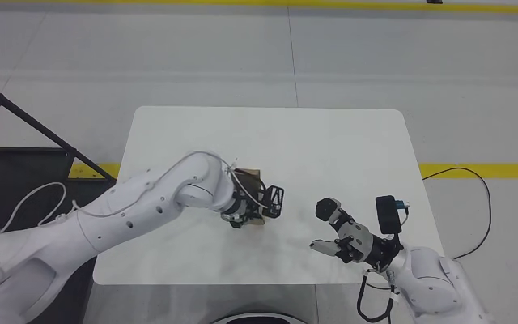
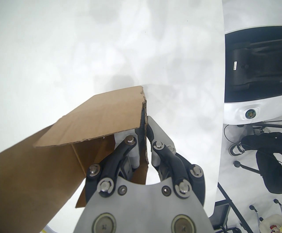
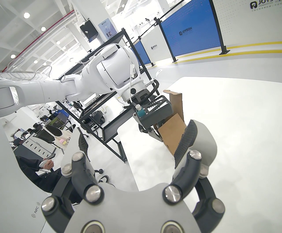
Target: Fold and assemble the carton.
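Pinching the carton [image 2: 99, 114] by what looks like a corrugated wall edge in the left gripper [image 2: 145, 130], open tabletop [image 2: 88, 44] beyond. Holding the right gripper [image 3: 135, 141] spread wide, well apart from the carton.

A white rounded tabletop [image 1: 324, 138] stands on pale grey floor [image 1: 162, 57]. Beside it a black metal rack [image 3: 110, 130]; beyond it yellow floor stripes [image 1: 469, 170], blue barrier panels [image 3: 189, 26], round ceiling lamps [image 3: 26, 15].
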`<state>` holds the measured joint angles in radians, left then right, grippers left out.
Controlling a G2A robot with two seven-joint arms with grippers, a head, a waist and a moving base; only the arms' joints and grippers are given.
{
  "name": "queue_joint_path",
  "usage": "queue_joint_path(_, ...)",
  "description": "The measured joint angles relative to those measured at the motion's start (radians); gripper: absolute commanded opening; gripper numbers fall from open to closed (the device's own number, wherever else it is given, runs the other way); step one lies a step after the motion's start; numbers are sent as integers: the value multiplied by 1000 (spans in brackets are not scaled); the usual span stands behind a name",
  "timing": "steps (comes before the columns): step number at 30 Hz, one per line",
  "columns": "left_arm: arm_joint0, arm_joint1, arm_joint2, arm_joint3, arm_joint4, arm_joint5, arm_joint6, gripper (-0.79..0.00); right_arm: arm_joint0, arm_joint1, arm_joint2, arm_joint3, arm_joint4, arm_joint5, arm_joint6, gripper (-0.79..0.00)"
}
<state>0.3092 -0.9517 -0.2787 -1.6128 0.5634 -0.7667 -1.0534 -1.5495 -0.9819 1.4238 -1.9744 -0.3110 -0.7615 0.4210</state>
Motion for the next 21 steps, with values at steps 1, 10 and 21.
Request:
queue_joint_path(1,-3,-2,3,3,0,0,0,-785,0,0,0,0,0,0,0,0)
queue_joint_path(10,-7,-26,12,30,11,5,-5,-674,0,0,0,0,0,0,0,0)
queue_joint_path(21,-7,-49,19,49,18,6,-6,-625,0,0,0,0,0,0,0,0)
